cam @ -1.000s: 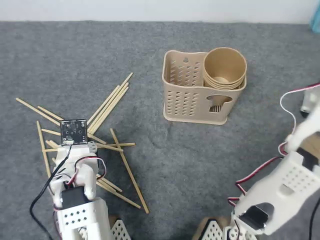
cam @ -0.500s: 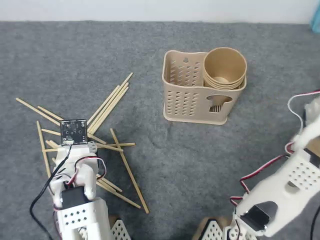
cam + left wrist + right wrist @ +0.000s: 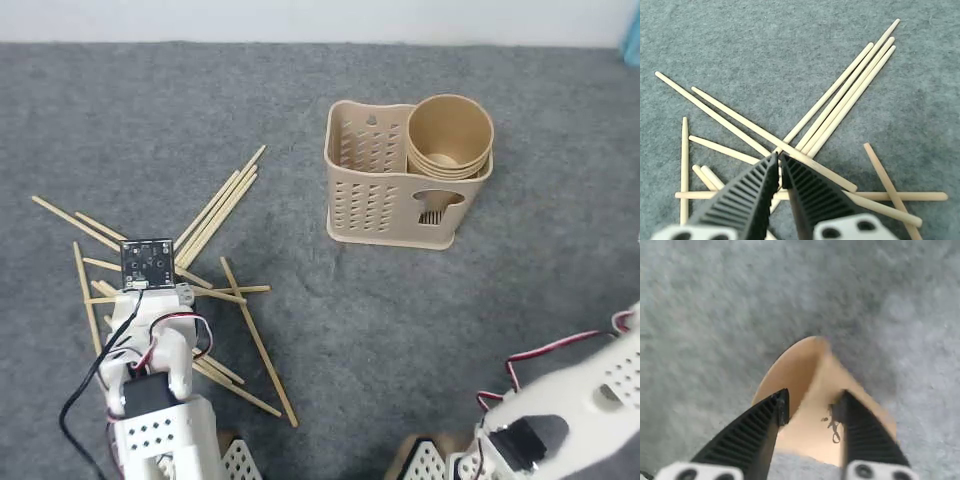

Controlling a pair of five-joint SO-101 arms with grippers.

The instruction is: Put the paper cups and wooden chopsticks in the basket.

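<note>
Several wooden chopsticks (image 3: 215, 215) lie crossed on the grey carpet at the left. My left gripper (image 3: 779, 159) hangs shut just above where some chopsticks (image 3: 840, 100) cross, with nothing held. The beige basket (image 3: 372, 190) stands at the middle right, and stacked paper cups (image 3: 450, 135) fill its right compartment. In the right wrist view another paper cup (image 3: 810, 370) lies on its side on the carpet. My right gripper (image 3: 810, 402) is open over it, one finger by the cup's mouth and one over its outer wall. The right arm (image 3: 565, 425) leans off the lower right edge.
Bare grey carpet stretches between the chopsticks and the basket and in front of the basket. A pale wall edge runs along the far side. Red and white cables (image 3: 540, 355) trail from the right arm.
The right arm has swung down and to the right, so its upper part has left the high view. The left arm, chopsticks and basket have not moved.
</note>
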